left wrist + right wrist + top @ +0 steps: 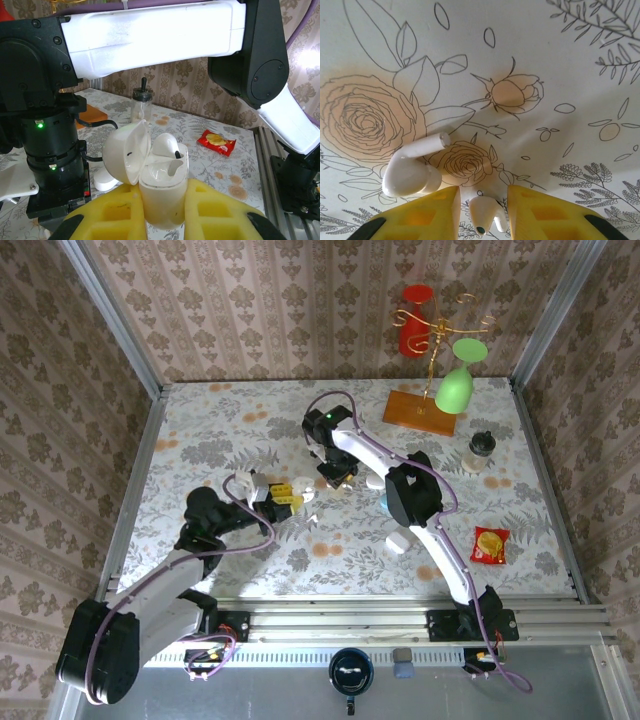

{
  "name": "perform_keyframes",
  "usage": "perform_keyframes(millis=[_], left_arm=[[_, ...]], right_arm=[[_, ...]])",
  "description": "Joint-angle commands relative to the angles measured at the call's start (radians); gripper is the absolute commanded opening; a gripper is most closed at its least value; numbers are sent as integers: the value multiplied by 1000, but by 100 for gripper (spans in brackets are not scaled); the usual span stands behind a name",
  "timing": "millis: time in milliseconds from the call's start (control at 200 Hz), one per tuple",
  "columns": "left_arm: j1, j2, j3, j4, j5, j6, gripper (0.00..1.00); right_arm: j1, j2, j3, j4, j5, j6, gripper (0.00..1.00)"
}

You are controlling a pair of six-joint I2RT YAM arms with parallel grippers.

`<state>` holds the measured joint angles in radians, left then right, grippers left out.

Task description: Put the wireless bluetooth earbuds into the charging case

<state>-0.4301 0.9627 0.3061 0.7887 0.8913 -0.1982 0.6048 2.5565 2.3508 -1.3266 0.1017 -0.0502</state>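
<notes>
Red packet [216, 142] and shaker [141, 107] sit behind the open case [162, 195].

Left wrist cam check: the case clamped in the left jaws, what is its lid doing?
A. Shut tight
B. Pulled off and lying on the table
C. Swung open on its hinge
C: the lid stands swung open beside the charging case, still joined to it, so the inside of the case is exposed.
</notes>
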Motion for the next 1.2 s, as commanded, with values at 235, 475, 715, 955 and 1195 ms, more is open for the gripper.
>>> perform_keyframes(millis=[235, 475, 715, 955, 1195], left_arm=[[6, 19, 32, 13, 33, 8, 5], [6, 20, 31, 5, 31, 4, 5], [6, 24, 33, 8, 35, 3, 5], [5, 23, 23, 22, 1, 4, 6], [5, 24, 23, 26, -45, 8, 6]], right_arm=[[-1, 36, 26, -65, 10, -30, 27], [-4, 53, 19, -34, 9, -12, 24], [-5, 46, 0, -8, 9, 5, 22], [-10, -101, -177, 137, -11, 17, 15], [-22, -376, -494, 437, -55, 56, 15]])
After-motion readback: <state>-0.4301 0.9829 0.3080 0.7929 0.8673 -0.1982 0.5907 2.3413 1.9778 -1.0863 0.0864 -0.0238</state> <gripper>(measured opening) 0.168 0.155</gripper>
